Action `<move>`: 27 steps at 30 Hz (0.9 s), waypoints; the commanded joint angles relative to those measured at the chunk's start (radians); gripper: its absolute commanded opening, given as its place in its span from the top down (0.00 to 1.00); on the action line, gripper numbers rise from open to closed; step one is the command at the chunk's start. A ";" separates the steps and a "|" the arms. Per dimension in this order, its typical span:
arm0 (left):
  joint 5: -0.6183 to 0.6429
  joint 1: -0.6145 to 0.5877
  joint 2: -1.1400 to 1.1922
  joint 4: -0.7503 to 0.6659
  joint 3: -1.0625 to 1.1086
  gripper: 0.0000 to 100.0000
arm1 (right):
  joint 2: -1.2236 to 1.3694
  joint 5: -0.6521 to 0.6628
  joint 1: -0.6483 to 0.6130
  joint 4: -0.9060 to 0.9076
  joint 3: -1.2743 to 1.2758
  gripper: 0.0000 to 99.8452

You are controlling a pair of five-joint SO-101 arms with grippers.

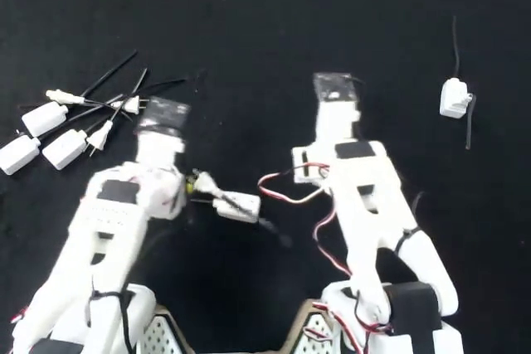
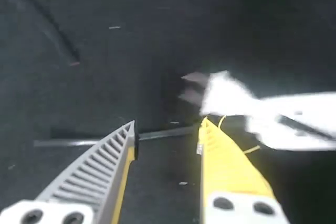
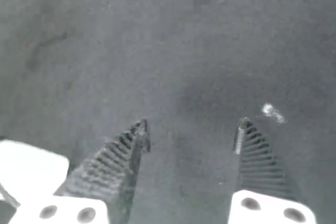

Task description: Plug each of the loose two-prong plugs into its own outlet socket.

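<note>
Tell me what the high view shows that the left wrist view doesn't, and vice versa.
High view: the left arm, the right arm, a cluster of loose plugs and sockets at the table's left, and a lone white socket at its right. Left wrist view: the left gripper close up, its fingers open, one yellow, one grey. Both: the black table cover and, probably, the white plug between the arms.

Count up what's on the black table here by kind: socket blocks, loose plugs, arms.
White socket blocks: 5, three far left, one mid-table, one far right
Loose plugs: 4, three far left, one beside the mid-table block
Arms: 2
Total: 11
</note>
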 commanded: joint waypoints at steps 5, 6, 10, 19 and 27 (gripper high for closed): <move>0.028 -0.222 -0.021 -0.077 -0.045 0.80 | -0.042 0.241 -0.184 0.133 -0.124 0.74; 0.063 -0.263 -0.020 -0.094 -0.045 0.80 | -0.042 0.245 -0.215 0.135 -0.122 0.74; 0.273 -0.423 -0.015 -0.146 -0.045 0.80 | -0.035 0.129 -0.348 0.133 -0.117 0.74; 0.433 -0.496 -0.014 -0.158 -0.044 0.80 | -0.005 -0.054 -0.500 -0.152 -0.058 0.74; 0.433 -0.495 -0.015 -0.160 -0.044 0.80 | 0.143 -0.218 -0.494 -0.169 -0.120 0.74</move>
